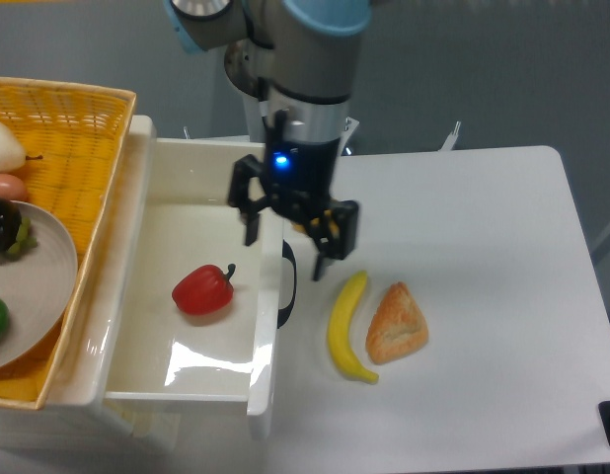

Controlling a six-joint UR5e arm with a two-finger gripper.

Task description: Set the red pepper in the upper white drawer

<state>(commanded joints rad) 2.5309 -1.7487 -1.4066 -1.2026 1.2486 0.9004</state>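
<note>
Glossy red pepper (202, 289); glossy plastic drawer (137, 385); wicker basket (73, 128).

looked all over this one and there's nothing readable anywhere, no words, labels, brand marks or numbers. the glossy white drawer (201, 365) is plain, same for its dark handle (288, 281). the gripper (288, 245) only shows a small blue light, no lettering i can make out. the wicker basket (63, 123) and the grey plate (38, 286) carry no print either, and the worktop (483, 296) has no stickers or markings on it.
</note>
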